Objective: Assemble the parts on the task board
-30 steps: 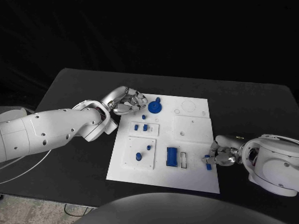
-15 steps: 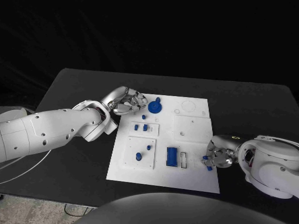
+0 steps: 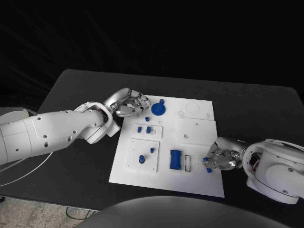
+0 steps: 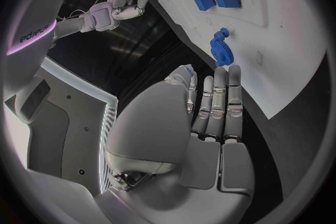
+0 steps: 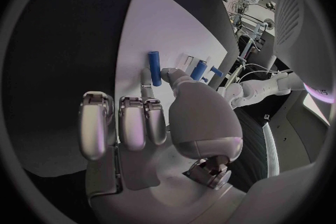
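Several small blue parts (image 3: 175, 159) (pegs, gear) on white task board (image 3: 193, 183); left robot hand (image 3: 130, 103) curled, empty; right robot hand (image 3: 220, 157) pinching peg (image 5: 154, 68).

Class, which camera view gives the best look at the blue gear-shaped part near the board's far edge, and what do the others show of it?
The left wrist view: the blue gear lies large and unobstructed on the task board, just beyond the left hand. The head view shows it small, beside that hand's fingertips. In the right wrist view I cannot make it out.

Matte black rectangular table (image 3: 77, 90) across the middle of the frame, unlit black backdrop filling the upper half, speckled grey floor (image 3: 29, 216) at lower left
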Robot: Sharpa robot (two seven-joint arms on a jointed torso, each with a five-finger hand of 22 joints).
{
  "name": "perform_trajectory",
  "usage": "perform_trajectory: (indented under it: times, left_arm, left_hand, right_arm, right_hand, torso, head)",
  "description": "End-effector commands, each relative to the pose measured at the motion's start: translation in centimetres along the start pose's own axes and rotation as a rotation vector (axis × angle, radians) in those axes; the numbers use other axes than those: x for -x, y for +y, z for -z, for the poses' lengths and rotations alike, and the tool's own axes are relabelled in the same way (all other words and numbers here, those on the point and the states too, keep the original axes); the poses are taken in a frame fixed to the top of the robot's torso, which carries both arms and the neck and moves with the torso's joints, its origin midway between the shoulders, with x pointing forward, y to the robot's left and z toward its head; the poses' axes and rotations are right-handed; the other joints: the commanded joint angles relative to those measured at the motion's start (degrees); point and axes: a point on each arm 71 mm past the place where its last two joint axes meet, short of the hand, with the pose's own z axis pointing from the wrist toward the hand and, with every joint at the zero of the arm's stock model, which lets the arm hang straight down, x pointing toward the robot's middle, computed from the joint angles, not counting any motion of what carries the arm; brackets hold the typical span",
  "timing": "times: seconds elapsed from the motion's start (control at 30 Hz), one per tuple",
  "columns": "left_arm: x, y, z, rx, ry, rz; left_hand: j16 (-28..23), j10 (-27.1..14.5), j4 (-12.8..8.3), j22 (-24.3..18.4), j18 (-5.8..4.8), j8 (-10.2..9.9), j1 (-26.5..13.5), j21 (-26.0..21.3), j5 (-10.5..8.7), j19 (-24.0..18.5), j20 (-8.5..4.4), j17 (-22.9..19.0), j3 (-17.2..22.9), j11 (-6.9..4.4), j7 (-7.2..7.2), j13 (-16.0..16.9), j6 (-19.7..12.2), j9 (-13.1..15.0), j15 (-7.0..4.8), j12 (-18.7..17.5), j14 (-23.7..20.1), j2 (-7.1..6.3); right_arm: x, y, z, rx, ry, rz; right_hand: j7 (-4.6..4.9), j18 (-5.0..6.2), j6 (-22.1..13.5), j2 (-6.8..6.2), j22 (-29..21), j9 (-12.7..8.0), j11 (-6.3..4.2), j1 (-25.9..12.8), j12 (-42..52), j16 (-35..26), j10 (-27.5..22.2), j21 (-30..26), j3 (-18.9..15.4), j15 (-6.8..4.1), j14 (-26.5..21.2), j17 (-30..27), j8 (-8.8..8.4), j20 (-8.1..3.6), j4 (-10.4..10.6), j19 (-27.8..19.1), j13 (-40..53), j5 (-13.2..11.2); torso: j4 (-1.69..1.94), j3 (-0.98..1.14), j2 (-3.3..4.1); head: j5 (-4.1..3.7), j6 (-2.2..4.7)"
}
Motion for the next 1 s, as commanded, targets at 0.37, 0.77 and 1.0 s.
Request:
perform_trajectory:
  times: [0.37, 0.77, 1.0]
  left_arm:
    - [-0.3, -0.2, -0.1, -0.005, 0.017, 0.014]
    - [-0.4, -0.2, -0.2, -0.004, 0.022, 0.016]
    - [-0.5, -0.2, -0.2, -0.003, 0.025, 0.017]
  left_hand:
    - [0.3, 0.1, 0.0, 0.1, 0.69, 0.2, 0.6, 0.2, 0.34, 0.2, 0.19, -0.1, 0.4, 0.36, 0.13, -0.1, -0.3, 0.1, 0.13, 0.3, 0.3, -0.07]
    - [0.3, 0.1, 0.0, 0.2, 0.69, 0.2, 0.7, 0.2, 0.46, 0.2, 0.19, -0.1, 0.4, 0.37, 0.15, -0.2, -0.3, 0.1, 0.13, 0.3, 0.3, -0.04]
    - [0.3, 0.1, 0.0, 0.2, 0.69, 0.2, 0.7, 0.2, 0.46, 0.2, 0.19, -0.1, 0.4, 0.37, 0.15, -0.2, -0.3, 0.1, 0.13, 0.3, 0.3, -0.04]
  right_arm:
    - [0.0, 0.7, 0.3, -0.024, 0.126, -0.417]
    - [-0.1, 1.1, -0.7, -0.027, 0.142, -0.433]
    - [-0.3, 1.8, -1.2, -0.007, 0.122, -0.385]
  right_hand:
    - [-0.02, -0.69, 0.4, 0.30, 12.6, 0.4, 0.17, -2.5, 0.2, 0.3, 6.1, 0.0, 7.4, 0.38, 4.0, 2.6, 0.66, 0.48, -5.7, 3.2, 15.1, 0.6]
    - [0.03, -0.67, 0.1, 0.43, 12.5, 0.3, 0.21, -3.3, 0.2, 0.3, 6.1, -0.1, 7.9, 0.45, 4.0, 2.4, 0.66, 0.52, -5.6, 3.1, 15.1, 0.0]
    - [-0.02, -0.65, -0.1, 0.49, 12.5, 0.3, 0.20, -4.3, 0.2, 0.2, 6.1, -0.1, 8.3, 0.46, 3.9, 2.3, 0.93, 0.57, -5.8, 3.1, 15.1, -3.3]
  torso:
    - [-0.01, -0.06, -0.02]
    - [-0.04, -0.06, 0.01]
    - [0.07, -0.02, -0.04]
  head:
    - [0.18, 0.00]
    - [-0.04, 0.00]
    - [-0.12, 0.00]
